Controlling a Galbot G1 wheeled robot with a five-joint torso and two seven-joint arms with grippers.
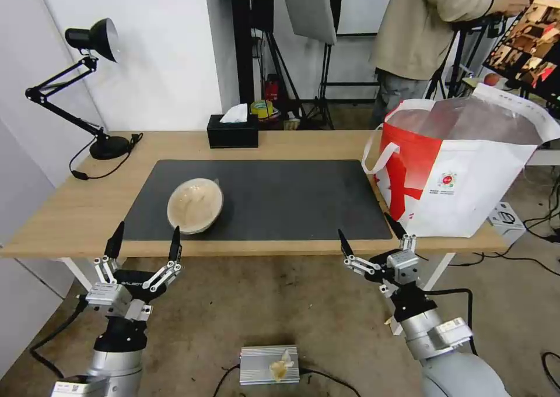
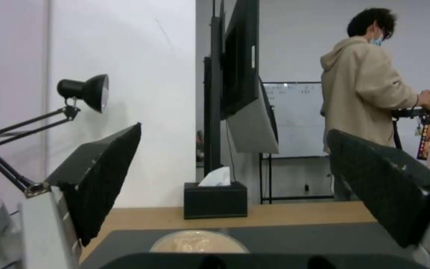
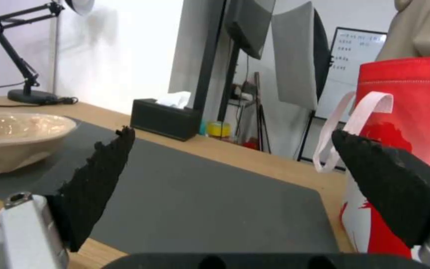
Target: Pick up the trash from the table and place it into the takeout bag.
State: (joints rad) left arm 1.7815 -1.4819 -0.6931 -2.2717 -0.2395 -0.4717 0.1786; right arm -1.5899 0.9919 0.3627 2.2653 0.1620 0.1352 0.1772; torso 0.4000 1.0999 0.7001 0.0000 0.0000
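Note:
One piece of trash, a tan shallow bowl [image 1: 195, 204], lies tilted on the left part of the dark grey mat [image 1: 280, 199] on the light-wood table [image 1: 175, 143]; the bowl [image 2: 198, 241] [image 3: 16, 136] also shows in both wrist views. The white-and-red takeout bag [image 1: 466, 169] stands open at the table's right end, its foil lining showing; the bag [image 3: 414, 112] fills one side of the right wrist view. My left gripper [image 1: 144, 241] hangs open just off the front edge, in line with the bowl. My right gripper [image 1: 371, 232] is open off the front edge, near the bag's lower corner.
A black tissue box [image 1: 233, 130] sits at the table's back edge and a black desk lamp [image 1: 87, 82] at the back left. A person stands behind the table by tripods. On the floor lies a silver box [image 1: 269, 364] with cables.

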